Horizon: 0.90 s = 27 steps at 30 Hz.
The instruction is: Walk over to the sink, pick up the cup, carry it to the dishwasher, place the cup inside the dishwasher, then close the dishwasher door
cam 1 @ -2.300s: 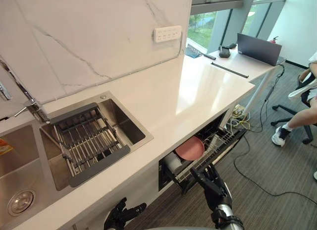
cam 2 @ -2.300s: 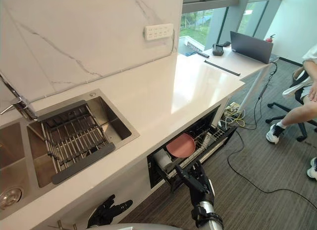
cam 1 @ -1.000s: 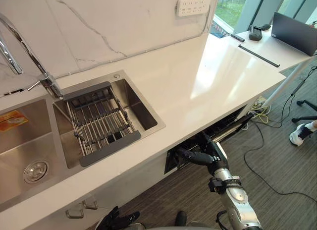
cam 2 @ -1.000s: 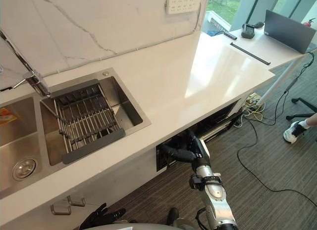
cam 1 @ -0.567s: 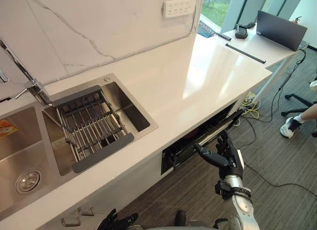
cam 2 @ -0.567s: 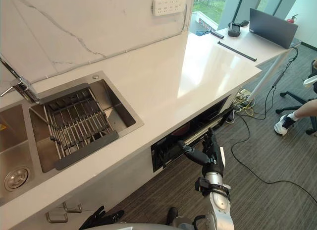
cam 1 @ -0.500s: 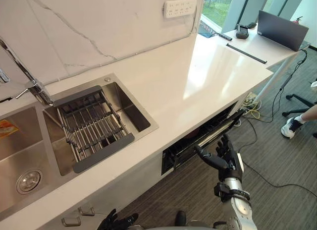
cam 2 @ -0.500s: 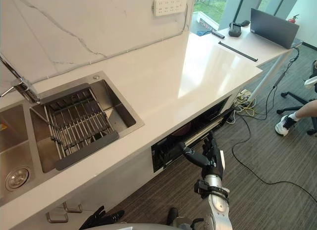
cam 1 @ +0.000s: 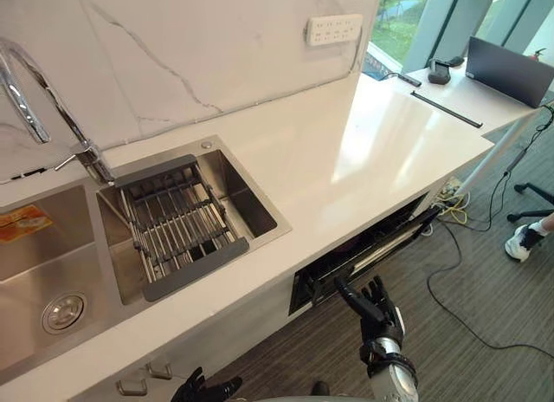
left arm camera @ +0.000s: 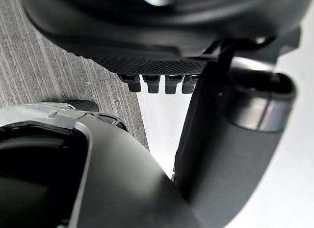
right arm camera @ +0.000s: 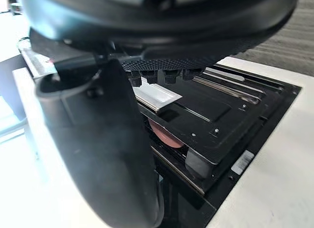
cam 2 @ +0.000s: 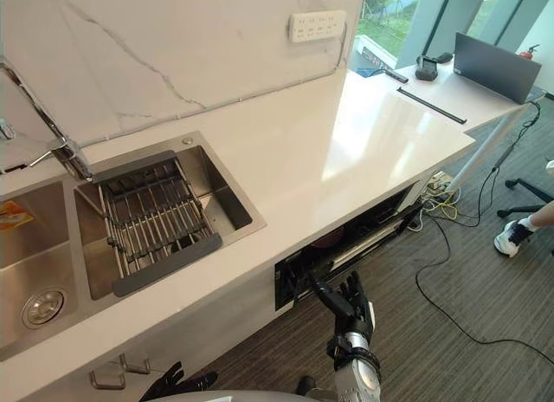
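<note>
Right now I see my dark right hand (cam 1: 378, 308) low in front of the white stone desk (cam 1: 363, 151). Its fingers are straight and spread, holding nothing, just beside the left end of the black dishwasher door (cam 1: 374, 249); whether it touches the door I cannot tell. The door leans out from under the desk, part open, with a dark gap along its top. Through the right wrist view I look into that gap, where a round pink dish (right arm camera: 164, 132) sits inside behind the door's black panel. The cup I cannot make out with any certainty among what lies in there. My dark left hand (cam 1: 201, 389) hangs low over the grey striped carpet floor (cam 1: 485, 333), fingers loose and apart, empty. Up on the desk, the stainless steel sink (cam 1: 255, 207) carries a dark wire draining rack (cam 1: 177, 224) across its right-hand basin, with the curved chrome tap (cam 1: 35, 99) behind it. A white socket strip (cam 1: 334, 29) is on the marble wall, a dark laptop (cam 1: 511, 68) stands far off to the right, and a person's white shoe (cam 1: 522, 243) rests on the floor well to the right.
</note>
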### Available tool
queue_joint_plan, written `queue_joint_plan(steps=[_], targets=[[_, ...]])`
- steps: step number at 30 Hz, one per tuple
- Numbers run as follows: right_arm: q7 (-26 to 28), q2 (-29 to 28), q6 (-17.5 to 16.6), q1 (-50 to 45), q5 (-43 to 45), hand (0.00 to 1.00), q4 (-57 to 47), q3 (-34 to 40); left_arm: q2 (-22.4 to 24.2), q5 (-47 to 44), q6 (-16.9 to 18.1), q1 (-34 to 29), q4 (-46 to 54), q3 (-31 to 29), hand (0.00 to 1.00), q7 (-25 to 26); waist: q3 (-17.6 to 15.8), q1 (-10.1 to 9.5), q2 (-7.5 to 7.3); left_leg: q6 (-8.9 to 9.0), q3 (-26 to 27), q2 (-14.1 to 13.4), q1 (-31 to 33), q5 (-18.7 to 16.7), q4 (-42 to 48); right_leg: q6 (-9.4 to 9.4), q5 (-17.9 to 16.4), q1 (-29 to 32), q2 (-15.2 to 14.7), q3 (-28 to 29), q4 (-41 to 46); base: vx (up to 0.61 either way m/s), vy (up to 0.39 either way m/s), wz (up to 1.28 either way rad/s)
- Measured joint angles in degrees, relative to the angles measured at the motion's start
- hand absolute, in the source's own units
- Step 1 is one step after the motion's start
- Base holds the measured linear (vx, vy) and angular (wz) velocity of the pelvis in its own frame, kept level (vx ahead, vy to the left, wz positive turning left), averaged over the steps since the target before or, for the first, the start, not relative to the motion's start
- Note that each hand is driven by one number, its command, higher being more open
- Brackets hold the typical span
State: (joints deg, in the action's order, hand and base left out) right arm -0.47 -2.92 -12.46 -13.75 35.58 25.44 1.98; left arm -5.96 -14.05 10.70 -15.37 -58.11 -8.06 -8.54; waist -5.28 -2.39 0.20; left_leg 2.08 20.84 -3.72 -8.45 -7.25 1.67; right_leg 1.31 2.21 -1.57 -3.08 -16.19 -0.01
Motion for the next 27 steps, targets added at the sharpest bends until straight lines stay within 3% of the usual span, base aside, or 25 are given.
queue_joint_plan(steps=[12,18,27], targets=[[11.6,-0.1,-1.2,6.7,12.8,1.0,6.3,0.7,-0.2,-1.4,0.5,0.9,0.0,0.8,1.0,1.1,-0.3,-1.73,-0.23,-0.4,-1.8,0.6,4.0,0.3,1.7,0.06,-0.1,3.2,-1.4,-1.6,1.8,-0.03,0.0,0.07],[13.2,0.4,-1.0,11.0,14.9,1.0,7.5,1.6,-1.2,-1.8,0.7,3.0,0.0,2.5,1.0,1.1,-2.7,-1.69,-0.48,-0.68,-2.9,0.8,6.9,0.1,3.5,0.11,-0.2,5.4,-2.2,-2.2,3.3,-0.06,0.008,0.09],[14.4,2.9,0.3,18.8,17.4,1.0,9.7,2.2,-1.6,-3.0,0.9,5.7,0.0,4.5,1.0,1.0,-6.6,-1.67,0.69,-0.96,-3.2,0.4,11.9,-0.4,7.5,-0.17,-0.2,9.8,-3.0,-2.4,6.1,-0.05,-0.008,0.02]])
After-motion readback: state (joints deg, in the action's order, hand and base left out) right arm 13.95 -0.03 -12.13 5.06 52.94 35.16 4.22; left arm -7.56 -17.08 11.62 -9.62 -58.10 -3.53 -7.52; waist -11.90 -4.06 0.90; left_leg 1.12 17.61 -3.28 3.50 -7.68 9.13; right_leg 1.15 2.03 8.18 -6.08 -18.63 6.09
